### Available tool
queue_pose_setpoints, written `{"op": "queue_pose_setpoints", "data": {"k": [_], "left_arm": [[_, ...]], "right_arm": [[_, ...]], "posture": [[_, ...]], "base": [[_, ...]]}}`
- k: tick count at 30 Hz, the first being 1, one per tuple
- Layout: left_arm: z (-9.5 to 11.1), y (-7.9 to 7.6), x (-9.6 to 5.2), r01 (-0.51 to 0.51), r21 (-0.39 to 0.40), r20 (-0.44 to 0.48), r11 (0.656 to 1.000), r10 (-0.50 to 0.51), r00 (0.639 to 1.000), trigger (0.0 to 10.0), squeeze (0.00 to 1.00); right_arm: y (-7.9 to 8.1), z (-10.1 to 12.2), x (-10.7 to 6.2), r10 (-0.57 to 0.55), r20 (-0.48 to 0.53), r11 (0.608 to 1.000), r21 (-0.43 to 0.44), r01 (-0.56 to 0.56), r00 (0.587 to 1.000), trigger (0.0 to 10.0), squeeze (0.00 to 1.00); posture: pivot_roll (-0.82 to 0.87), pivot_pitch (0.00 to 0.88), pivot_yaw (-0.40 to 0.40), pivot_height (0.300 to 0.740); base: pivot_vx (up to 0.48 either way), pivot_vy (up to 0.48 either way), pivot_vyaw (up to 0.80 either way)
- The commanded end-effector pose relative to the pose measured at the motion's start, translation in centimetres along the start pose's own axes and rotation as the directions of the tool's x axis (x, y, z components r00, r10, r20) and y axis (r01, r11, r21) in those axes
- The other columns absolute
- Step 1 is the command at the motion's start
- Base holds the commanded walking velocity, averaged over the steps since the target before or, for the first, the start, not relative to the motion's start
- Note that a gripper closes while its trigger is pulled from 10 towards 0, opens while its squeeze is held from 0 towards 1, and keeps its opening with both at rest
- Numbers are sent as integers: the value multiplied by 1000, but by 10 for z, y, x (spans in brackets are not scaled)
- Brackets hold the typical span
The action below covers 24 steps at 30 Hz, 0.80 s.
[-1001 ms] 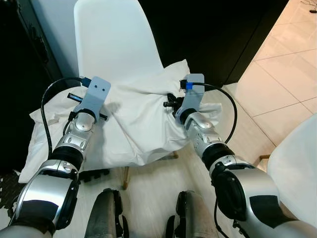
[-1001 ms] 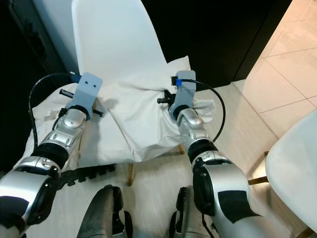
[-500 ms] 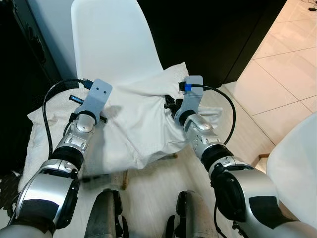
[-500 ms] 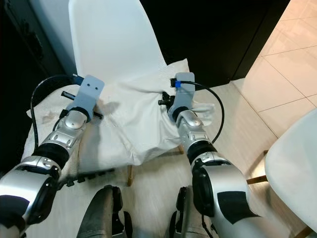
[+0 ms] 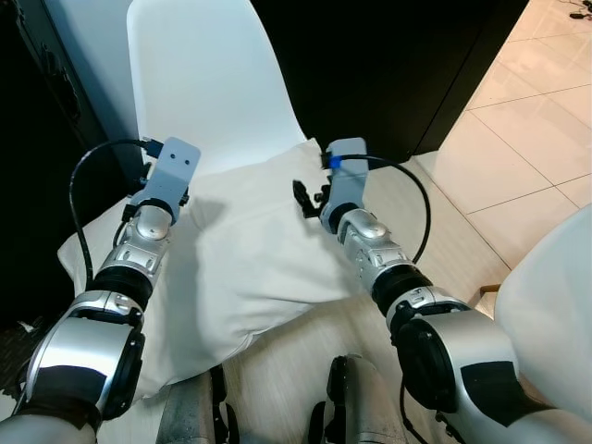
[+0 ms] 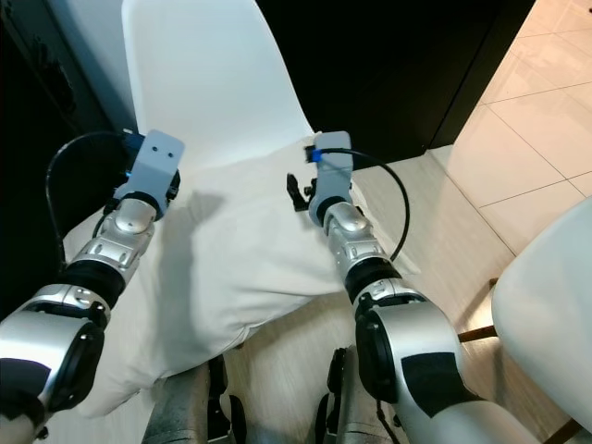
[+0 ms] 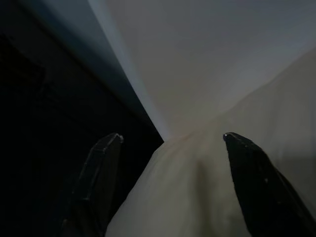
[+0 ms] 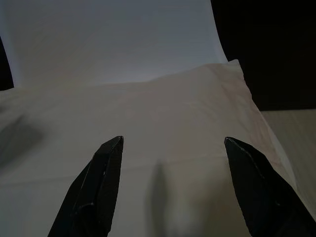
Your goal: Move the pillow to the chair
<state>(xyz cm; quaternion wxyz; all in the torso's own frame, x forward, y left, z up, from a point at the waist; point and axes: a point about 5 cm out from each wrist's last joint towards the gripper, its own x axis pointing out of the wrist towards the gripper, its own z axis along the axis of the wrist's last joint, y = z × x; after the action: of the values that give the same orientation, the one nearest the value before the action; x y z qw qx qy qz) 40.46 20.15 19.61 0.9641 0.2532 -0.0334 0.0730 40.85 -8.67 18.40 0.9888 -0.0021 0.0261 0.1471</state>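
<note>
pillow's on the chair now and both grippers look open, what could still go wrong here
1. The pillow is wider than the chair seat and hangs over its front and left edges, so it may slide off toward the floor.
2. The left gripper and right gripper hang open close above the fabric; a finger could snag it on pulling back and drag the pillow forward.

Pale tiled floor; dark wall
</note>
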Motion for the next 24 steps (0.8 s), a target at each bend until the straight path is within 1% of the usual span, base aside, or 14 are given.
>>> {"op": "queue_pose_setpoints", "data": {"k": [1, 2, 3, 4, 5, 6, 9, 10, 12, 13, 15, 17, 19, 24], "left_arm": [[-6, 5, -1, -15, 0, -19, 1000, 15, 1000, 10000, 75], [-6, 5, -1, -15, 0, -19, 1000, 15, 1000, 10000, 75], [-3, 5, -1, -13, -24, -1, 1000, 13, 1000, 10000, 0], [3, 5, 0, -7, -83, 33, 997, 10, 999, 10000, 0], [3, 5, 0, -7, -83, 33, 997, 10, 999, 10000, 0], [10, 6, 0, 7, -149, 71, 989, 4, 997, 10000, 0], [21, 5, -8, 48, -342, 166, 939, 10, 986, 10000, 0], [21, 5, -8, 48, -342, 166, 939, 10, 986, 10000, 0], [13, -4, -21, 71, -474, 153, 878, 3, 988, 10000, 0], [4, -14, -28, 77, -473, 139, 878, -12, 990, 10000, 0], [-17, -32, -43, 62, -399, 92, 915, -27, 995, 10000, 0], [-22, -36, -47, 58, -378, 82, 924, -29, 996, 10000, 0], [-26, -54, -60, 116, -327, 129, 938, -77, 989, 10000, 0], [-31, -53, -62, 113, -331, 115, 937, -79, 990, 10000, 0]], "right_arm": [[-6, -6, -2, -23, -19, 1000, 20, 23, 1000, 10000, 0], [-6, -6, -2, -23, -19, 1000, 20, 23, 1000, 10000, 0], [-8, -3, -2, -20, 0, 998, 53, 20, 1000, 10000, 0], [-11, 3, -2, -18, 40, 994, 105, 14, 999, 10000, 0], [-11, 3, -2, -18, 40, 994, 105, 14, 999, 10000, 0], [-14, 10, -2, -17, 80, 990, 139, 5, 997, 10000, 0], [-28, 21, -6, -40, 186, 985, 173, 8, 982, 10000, 0], [-28, 21, -6, -40, 186, 985, 173, 8, 982, 10000, 0], [-32, 14, -12, -37, 214, 989, 150, 5, 976, 10000, 0], [-33, 6, -15, -48, 198, 995, 92, 30, 979, 10000, 0], [-34, -15, -22, -51, 166, 996, 81, 37, 985, 10000, 0], [-34, -20, -24, -51, 160, 996, 86, 38, 986, 10000, 0], [-38, -47, -35, -85, 101, 996, 22, 83, 991, 10000, 0], [-43, -44, -36, -105, 110, 994, 6, 105, 988, 10000, 0]], "posture": [[126, 222, -59, 607], [126, 222, -59, 607], [125, 216, -58, 607], [119, 210, -59, 607], [119, 210, -59, 607], [114, 208, -61, 607], [100, 158, -55, 607], [100, 158, -55, 607], [93, 142, -54, 607], [88, 158, -58, 607], [85, 155, -61, 607], [85, 155, -61, 607], [70, 109, -40, 607], [59, 111, -26, 607]], "base": [[0, 0, 0], [0, 0, 0], [0, 0, 0], [0, 0, 0], [0, 0, 0], [0, 0, 0], [0, 0, 0], [0, 0, 0], [0, 0, 0], [0, 0, 0], [0, 0, 0], [0, 0, 0], [0, 0, 0], [0, 0, 0]]}}
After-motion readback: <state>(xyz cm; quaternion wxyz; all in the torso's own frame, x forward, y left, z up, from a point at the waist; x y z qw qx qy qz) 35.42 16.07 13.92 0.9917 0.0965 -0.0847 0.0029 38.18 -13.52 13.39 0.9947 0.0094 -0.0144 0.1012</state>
